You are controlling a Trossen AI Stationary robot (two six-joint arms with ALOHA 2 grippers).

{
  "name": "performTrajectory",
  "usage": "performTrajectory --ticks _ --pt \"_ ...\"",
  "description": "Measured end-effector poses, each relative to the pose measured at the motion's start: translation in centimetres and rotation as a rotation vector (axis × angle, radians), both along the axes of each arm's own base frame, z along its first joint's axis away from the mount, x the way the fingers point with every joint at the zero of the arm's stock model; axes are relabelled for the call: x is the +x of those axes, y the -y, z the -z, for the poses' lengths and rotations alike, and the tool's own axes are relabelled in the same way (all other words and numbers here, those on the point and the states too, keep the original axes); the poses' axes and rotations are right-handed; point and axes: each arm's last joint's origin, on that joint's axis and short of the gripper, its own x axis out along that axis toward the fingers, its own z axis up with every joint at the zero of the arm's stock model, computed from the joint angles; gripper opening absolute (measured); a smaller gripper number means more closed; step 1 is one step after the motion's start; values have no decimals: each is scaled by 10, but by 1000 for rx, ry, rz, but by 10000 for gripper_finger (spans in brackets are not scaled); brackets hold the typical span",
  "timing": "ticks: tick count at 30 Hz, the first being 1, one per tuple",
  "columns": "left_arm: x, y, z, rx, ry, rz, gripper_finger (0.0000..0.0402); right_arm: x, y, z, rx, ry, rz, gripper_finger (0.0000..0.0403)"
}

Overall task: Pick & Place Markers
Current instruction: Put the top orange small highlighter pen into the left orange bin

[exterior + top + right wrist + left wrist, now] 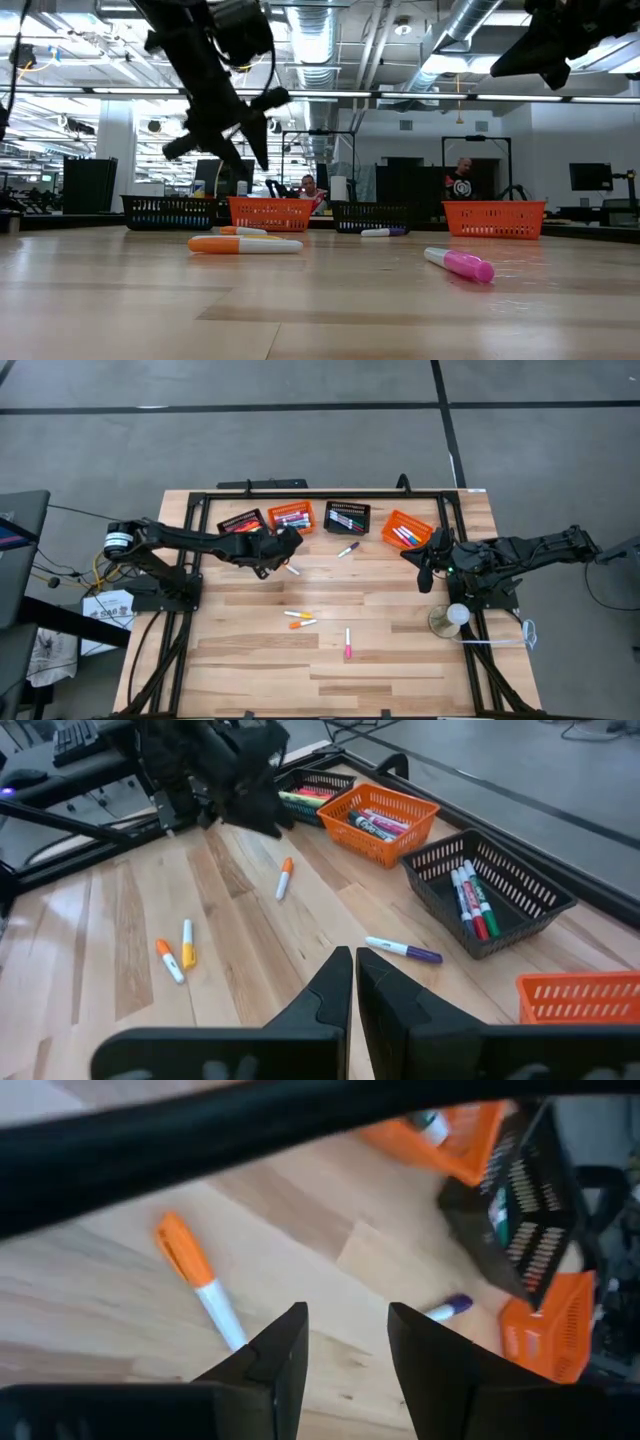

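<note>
the left gripper (291, 540) hangs with its fingers parted and empty over open wood just before the row of baskets (347, 517) at the far edge. an orange-capped white marker (293, 569) lies beside it. the right gripper (424, 574), fingers pressed together, waits near the right edge.

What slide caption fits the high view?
Left gripper open above orange-capped white marker; right gripper shut.

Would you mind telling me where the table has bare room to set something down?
The near edge below the pink marker is bare, as is the left side beside the orange markers. The far edge is crowded with baskets and the left gripper.
</note>
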Motion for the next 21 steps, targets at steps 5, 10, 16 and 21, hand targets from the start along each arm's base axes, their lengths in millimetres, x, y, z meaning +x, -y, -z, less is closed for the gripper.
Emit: performTrajectory --ticks 5,10,16,21 --pt "8 2 20 -91 -38 -18 138 0 0 0 -18 -7 -8 10" --pt "16 4 37 -180 -75 -31 138 0 0 0 -20 -8 -8 10" --pt "28 4 42 -225 -73 -38 138 0 0 0 -20 -7 -8 10" --pt "27 6 47 -286 -99 -67 138 0 0 0 -20 -8 -9 10"
